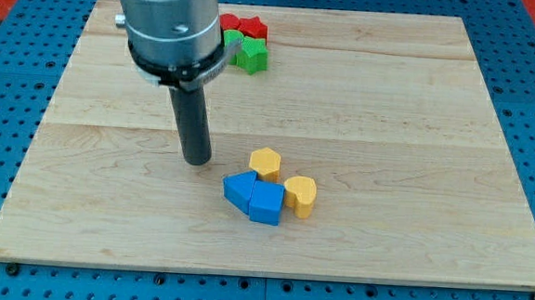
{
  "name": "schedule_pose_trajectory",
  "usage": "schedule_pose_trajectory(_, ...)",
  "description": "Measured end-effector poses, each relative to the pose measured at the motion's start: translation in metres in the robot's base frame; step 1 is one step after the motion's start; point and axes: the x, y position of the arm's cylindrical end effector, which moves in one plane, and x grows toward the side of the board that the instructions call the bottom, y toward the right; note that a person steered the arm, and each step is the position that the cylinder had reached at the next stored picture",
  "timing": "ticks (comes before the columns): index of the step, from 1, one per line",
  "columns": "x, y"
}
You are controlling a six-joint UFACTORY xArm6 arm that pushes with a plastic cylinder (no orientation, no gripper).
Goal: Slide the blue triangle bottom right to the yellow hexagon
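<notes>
Camera view: my tip (pixel 195 160) is resting just left of the blue triangular block (pixel 239 190), lower centre, not touching; no claw fitted. Yellow hexagonal block (pixel 265 163) is sitting just above. Approach step; next needs a rightward-downward push.

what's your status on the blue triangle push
My tip on board, upper left of blue triangle, not touching. Blue cluster below yellow hexagon. Yellow heart right.
</notes>
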Motion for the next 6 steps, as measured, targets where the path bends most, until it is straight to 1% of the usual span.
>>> schedule_pose_trajectory(1,0.023,0.023)
schedule_pose_trajectory(2,0.054,0.024)
schedule_pose_trajectory(3,0.075,0.023)
schedule_pose_trajectory(4,0.105,0.034)
schedule_pose_trajectory(5,0.111,0.102)
schedule_pose_trajectory(6,0.112,0.13)
